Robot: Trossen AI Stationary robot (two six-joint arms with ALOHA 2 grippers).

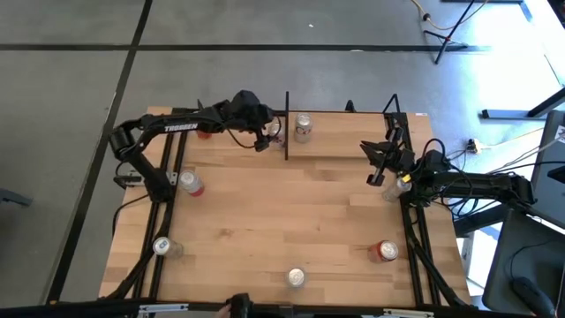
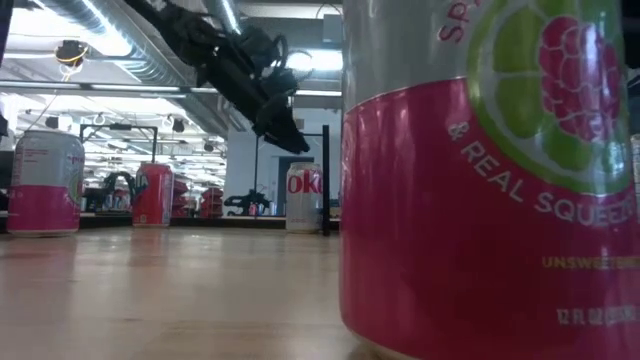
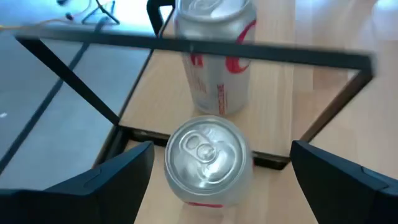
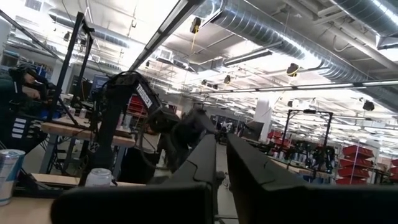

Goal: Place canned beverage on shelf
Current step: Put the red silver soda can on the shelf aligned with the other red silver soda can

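A silver canned beverage [image 3: 208, 158] stands upright on the tabletop just outside the left end of the shelf [image 1: 344, 146]. It also shows in the low view [image 2: 305, 198]. My left gripper [image 1: 267, 137] is open above it, one finger on each side of it and clear of it [image 3: 222, 149]. A second silver can with red print [image 3: 214, 59] stands on the shelf board behind the black end frame [image 3: 186, 46]. My right gripper [image 1: 375, 172] is shut and empty near the shelf's right end, above the table.
Several other cans stand on the tabletop: a pink one at the left [image 1: 190, 183], a silver one near left [image 1: 163, 247], one at the near edge [image 1: 296, 278], a red one near right [image 1: 382, 252], one under my right arm [image 1: 395, 185].
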